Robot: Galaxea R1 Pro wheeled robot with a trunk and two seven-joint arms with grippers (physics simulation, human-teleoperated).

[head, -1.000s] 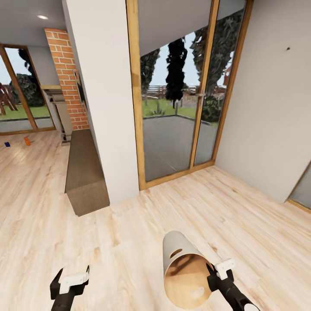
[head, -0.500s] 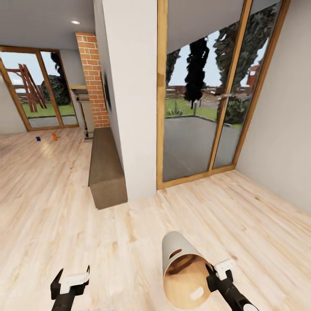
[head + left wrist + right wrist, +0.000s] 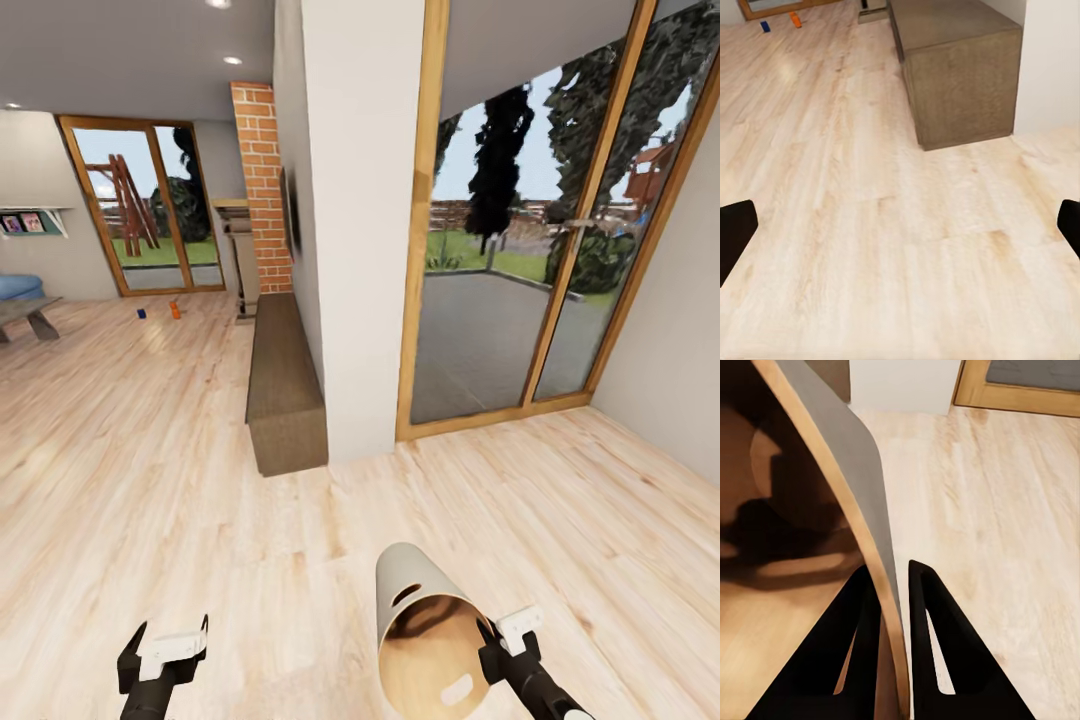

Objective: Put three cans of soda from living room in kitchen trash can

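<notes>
Left gripper (image 3: 165, 640): at 7 o'clock in the head view, jaws wide apart, holding nothing; in the left wrist view its two dark tips (image 3: 735, 232) sit at opposite edges with bare floor (image 3: 900, 255) between.
Sofa (image 3: 18, 290): blue, at 9 o'clock by the far wall, a low bench just in front of it.
Cans: a blue can (image 3: 141, 313) and an orange can (image 3: 175, 311) stand upright on the floor at 10 o'clock, just beside each other, near the far glass doors (image 3: 150, 210); a third can is not made out. The left wrist view also catches both, blue (image 3: 765, 26) and orange (image 3: 795, 19).
Chimney (image 3: 262, 190): red brick, at 11 o'clock, with a long brown cabinet (image 3: 285, 395) running from it toward the robot along the white pillar (image 3: 360, 220).
Bin (image 3: 425, 625): at 5 o'clock, carried tilted, brown inside turned to the camera, a handle slot near the rim.
Right gripper (image 3: 492, 632): closed on the bin's rim; the right wrist view shows one finger (image 3: 862, 652) inside and one outside the wall (image 3: 847, 472).
Step in hand: judged to be a drive to the cans, bin in tow.
Doing it well: steer left of the cabinet corner, keep the pinch firm and the bin clear of the floor, stop with the cans within the free arm's reach.
</notes>
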